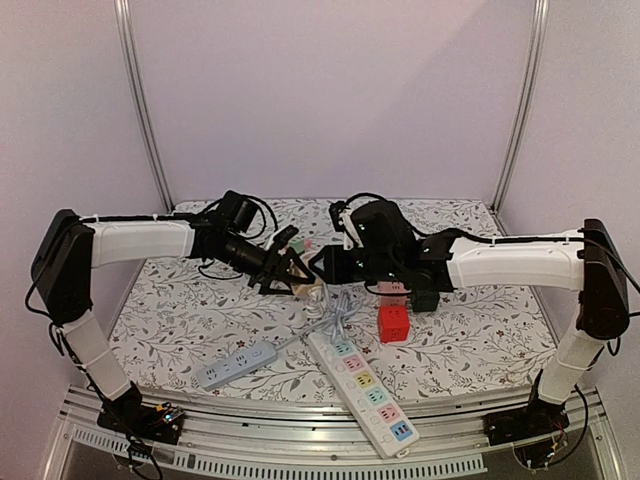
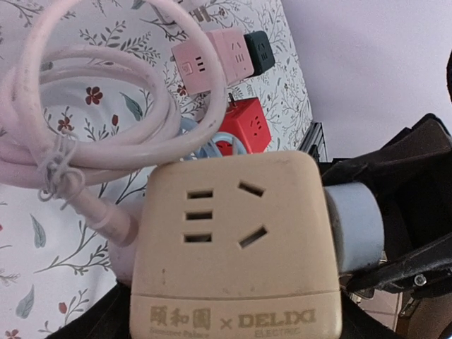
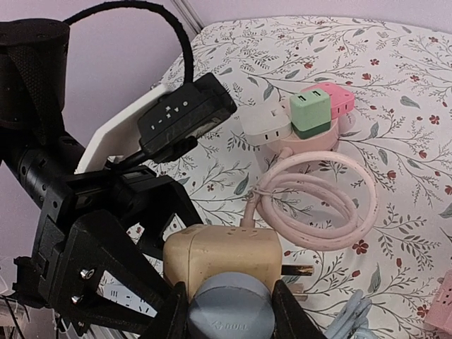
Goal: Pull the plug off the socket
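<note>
A beige cube socket (image 2: pixel 233 233) with a looped pink cord (image 2: pixel 85 127) hangs above the flowered table. The cube fills the left wrist view, and my left gripper (image 2: pixel 229 318) is shut on it, with dark fingers at its lower corners. A round grey-blue plug (image 2: pixel 353 226) sits in the cube's right face. In the right wrist view my right gripper (image 3: pixel 231 321) is shut on that plug (image 3: pixel 227 304), one black finger on each side, and the socket (image 3: pixel 222 251) lies just beyond it. From above, both grippers meet over the table's middle, around the socket (image 1: pixel 305 288).
A red cube socket (image 1: pixel 393 322) and a long white power strip (image 1: pixel 365 390) with coloured outlets lie near the front. A grey strip (image 1: pixel 237 364) lies front left. Pink (image 3: pixel 337 99), green (image 3: pixel 309 111) and white (image 3: pixel 265 123) cubes cluster beyond the pink cord coil (image 3: pixel 318 205).
</note>
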`<state>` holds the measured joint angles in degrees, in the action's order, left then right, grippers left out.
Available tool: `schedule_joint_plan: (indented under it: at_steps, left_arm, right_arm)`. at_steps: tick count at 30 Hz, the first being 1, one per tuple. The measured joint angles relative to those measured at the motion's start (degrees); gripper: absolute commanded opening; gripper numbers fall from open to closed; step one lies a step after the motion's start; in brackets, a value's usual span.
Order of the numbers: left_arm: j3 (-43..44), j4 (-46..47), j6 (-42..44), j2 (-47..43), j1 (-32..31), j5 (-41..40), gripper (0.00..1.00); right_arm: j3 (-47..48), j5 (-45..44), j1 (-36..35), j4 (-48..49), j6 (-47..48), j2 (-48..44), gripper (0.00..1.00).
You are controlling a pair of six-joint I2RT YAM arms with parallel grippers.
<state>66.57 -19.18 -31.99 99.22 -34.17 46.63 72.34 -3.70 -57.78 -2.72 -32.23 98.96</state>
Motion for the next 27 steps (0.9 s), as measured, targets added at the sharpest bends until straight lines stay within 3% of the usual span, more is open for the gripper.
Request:
schedule_joint_plan:
  at_steps: [10,27]
  left_arm:
    - [-1.4,0.1,0.9,-7.1,-0.1,-1.3,0.49]
    - [-1.4,-0.5,3.8,-7.4,-1.2,-5.4,0.35]
  right_arm:
    - [0.0,0.0,-1.5,2.7,3.9,-3.4,0.0]
    - [-0.5,2.1,-0.4,2.3,1.7,-3.5,0.0]
